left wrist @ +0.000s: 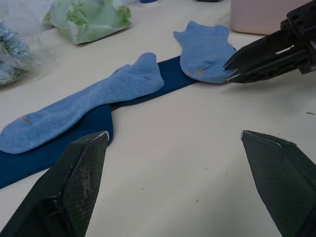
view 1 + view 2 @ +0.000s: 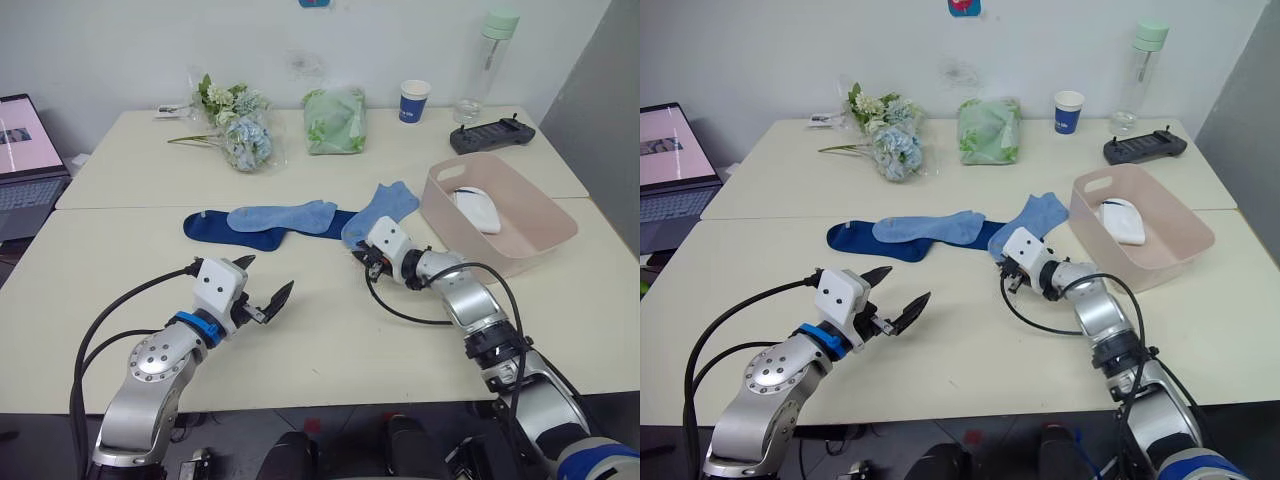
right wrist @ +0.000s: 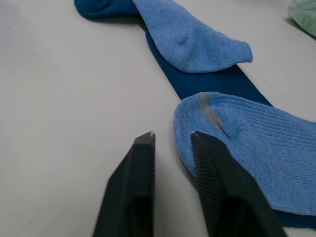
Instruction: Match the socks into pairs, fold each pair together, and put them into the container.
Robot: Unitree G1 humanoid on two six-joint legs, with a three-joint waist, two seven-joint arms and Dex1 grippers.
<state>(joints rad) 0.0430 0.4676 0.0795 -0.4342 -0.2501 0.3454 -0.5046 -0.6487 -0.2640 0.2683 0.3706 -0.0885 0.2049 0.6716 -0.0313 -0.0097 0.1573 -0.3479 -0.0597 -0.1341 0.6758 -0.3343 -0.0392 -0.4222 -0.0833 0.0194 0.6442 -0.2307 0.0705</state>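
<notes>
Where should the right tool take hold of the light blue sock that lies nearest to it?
At the toe edge of the light blue sock, coming low from the table side. That edge lies flat beside the right tool, overhanging the navy sock.

Two cream rectangular tabletops stand joined along a seam, the far one reaching a plain white wall. A grey panel, perhaps a cabinet side, rises beyond the right edge. The light is even and soft.
</notes>
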